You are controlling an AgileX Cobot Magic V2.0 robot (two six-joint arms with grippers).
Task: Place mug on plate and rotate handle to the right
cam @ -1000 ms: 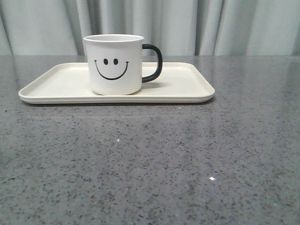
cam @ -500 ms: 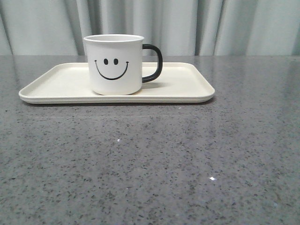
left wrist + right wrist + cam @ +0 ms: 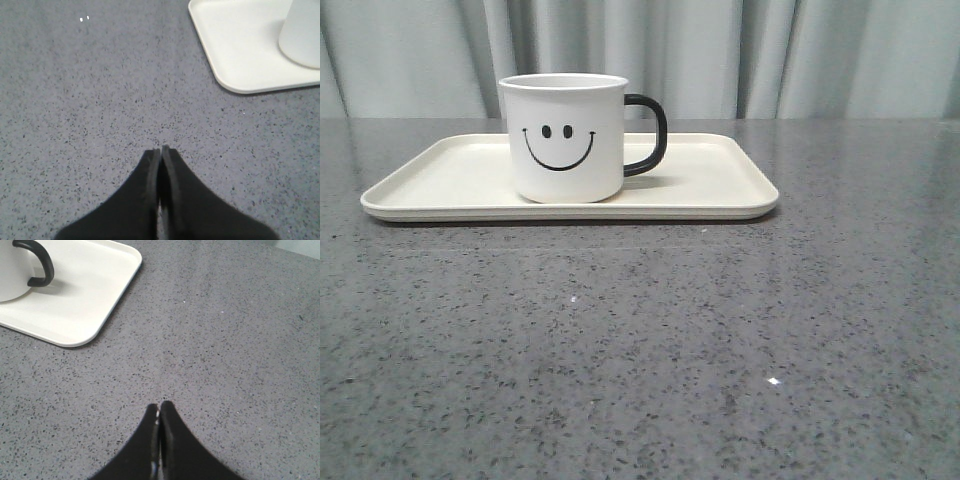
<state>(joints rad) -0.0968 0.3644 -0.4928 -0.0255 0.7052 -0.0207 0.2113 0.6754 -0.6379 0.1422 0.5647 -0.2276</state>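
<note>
The white mug with a black smiley face stands upright on the cream plate in the front view. Its black handle points to the right. The mug's base and a plate corner show in the left wrist view. The handle and another plate corner show in the right wrist view. My left gripper is shut and empty over bare table, apart from the plate. My right gripper is shut and empty over bare table, apart from the plate. Neither gripper shows in the front view.
The grey speckled table stretches from the plate to the front edge. A grey curtain hangs behind the table.
</note>
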